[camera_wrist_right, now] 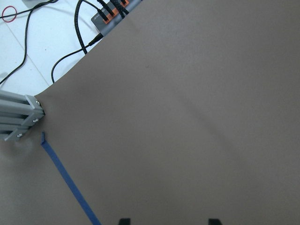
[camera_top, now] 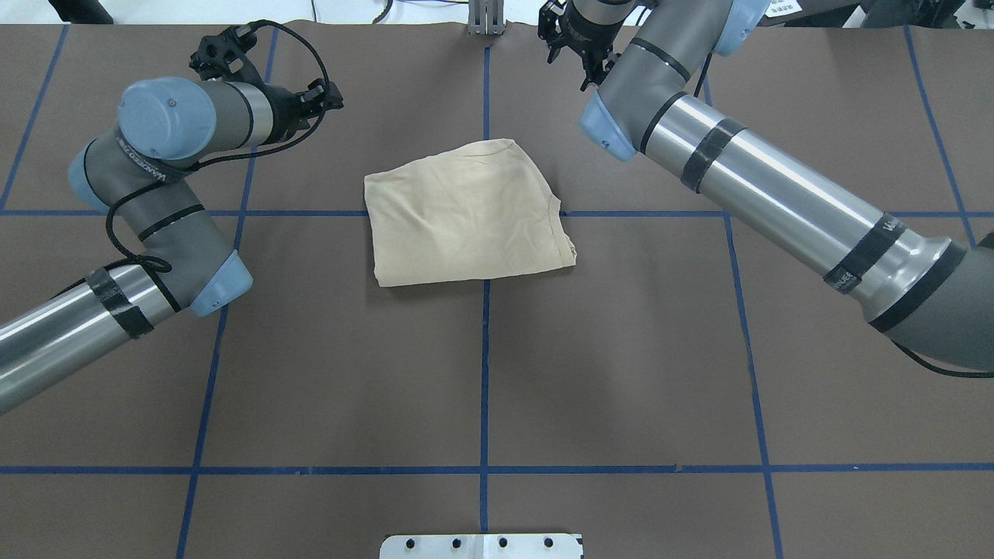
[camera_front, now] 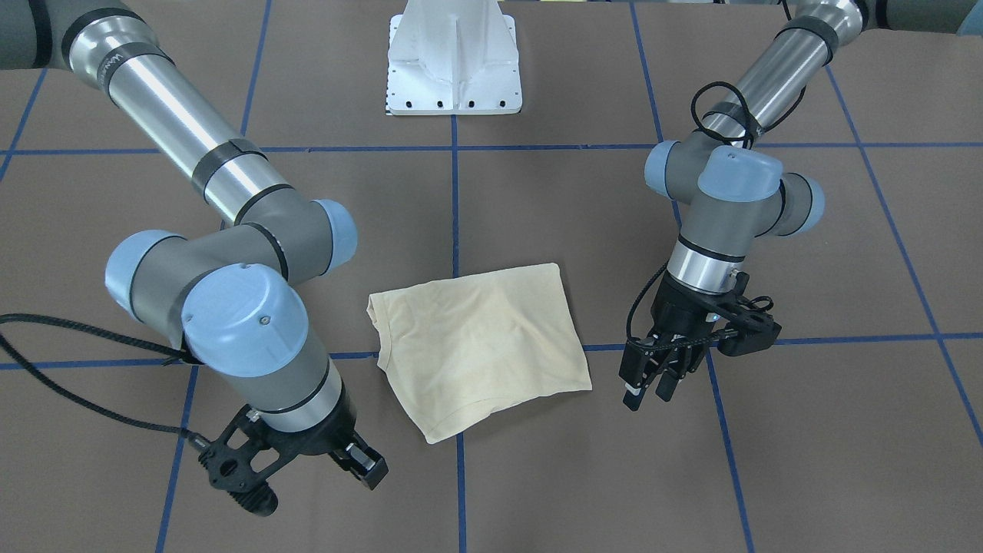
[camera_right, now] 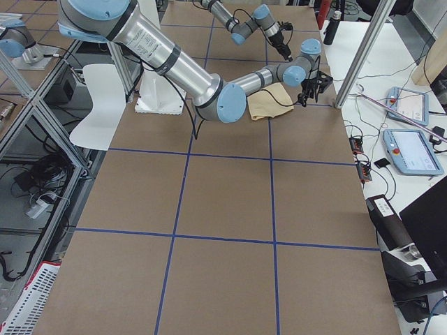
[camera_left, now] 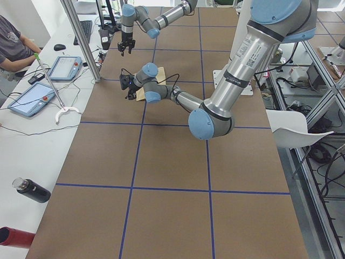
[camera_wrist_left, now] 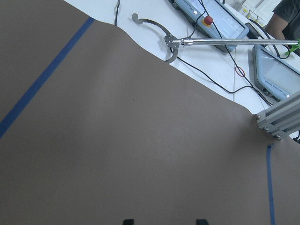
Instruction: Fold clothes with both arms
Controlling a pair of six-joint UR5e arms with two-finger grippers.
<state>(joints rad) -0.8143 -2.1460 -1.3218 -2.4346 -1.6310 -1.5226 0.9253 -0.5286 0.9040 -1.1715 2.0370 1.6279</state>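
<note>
Shirt: I see the shirt [camera_top: 466, 213] folded into a compact, slightly skewed rectangle, plain side up, near the middle of the table [camera_top: 621, 349]. It lies over a crossing of the blue tape lines [camera_top: 484, 373].
Left gripper [camera_front: 649, 392]: open and holding nothing. It hangs over bare table just to the shirt's left, not touching it.
Right gripper [camera_wrist_right: 169, 220]: my wrist view shows its fingertips spread with only table between them. It sits just off the shirt's far right-hand corner, apart from it.
Beyond: white pedestal base [camera_front: 455, 61] on the near side; pendant screens [camera_wrist_left: 276, 70] past the far edge.
</note>
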